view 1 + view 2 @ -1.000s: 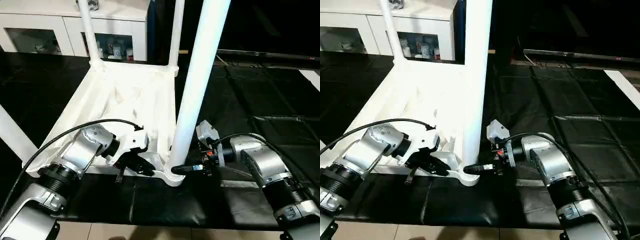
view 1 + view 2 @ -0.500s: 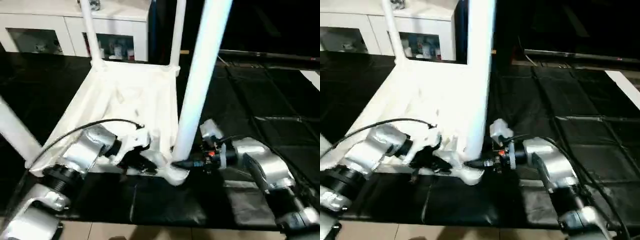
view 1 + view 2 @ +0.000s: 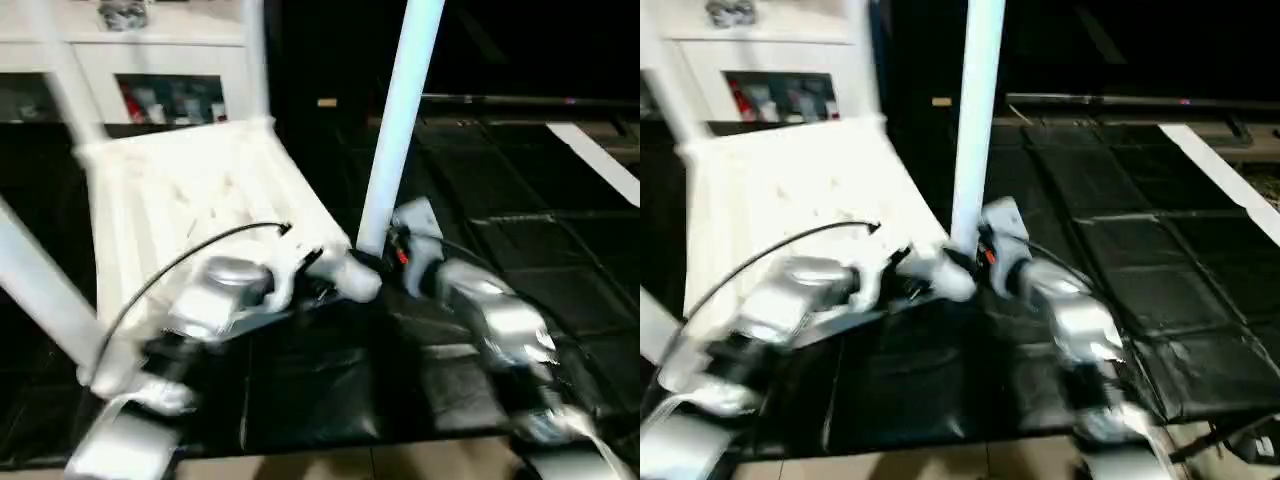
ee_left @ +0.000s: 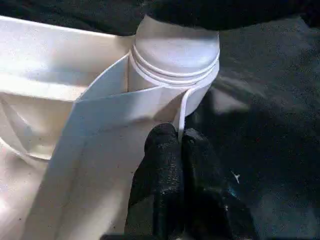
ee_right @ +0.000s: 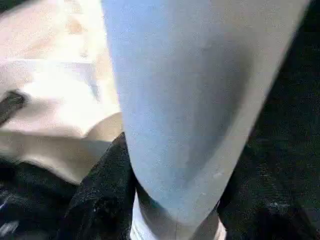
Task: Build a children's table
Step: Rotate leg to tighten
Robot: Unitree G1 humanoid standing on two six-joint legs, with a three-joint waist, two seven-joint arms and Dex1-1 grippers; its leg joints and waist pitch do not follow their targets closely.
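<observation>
The white tabletop [image 3: 190,200] lies upside down on the black mat, ribbed side up. A leg [image 3: 398,130] stands upright in its near corner socket [image 4: 175,55]. Other legs stand at the far corners [image 3: 255,60] and at the left [image 3: 40,290]. My left gripper [image 4: 179,137] is at that near corner, its black fingers shut together on the thin edge of the tabletop's rim just below the socket. My right gripper [image 5: 175,200] is at the foot of the near leg, with a black finger [image 5: 105,195] pressed against each side of it.
A white cabinet [image 3: 160,60] with glass doors stands at the back left, behind the far legs. Black floor mats [image 3: 560,260] stretch to the right, with a white strip [image 3: 600,160] at the far right. Pale floor [image 3: 350,465] shows at the front edge.
The whole picture has shifted and blurred, so the camera moved. The right fingers have closed in onto the near leg. The tabletop's near corner now sits farther from me and the tabletop looks turned.
</observation>
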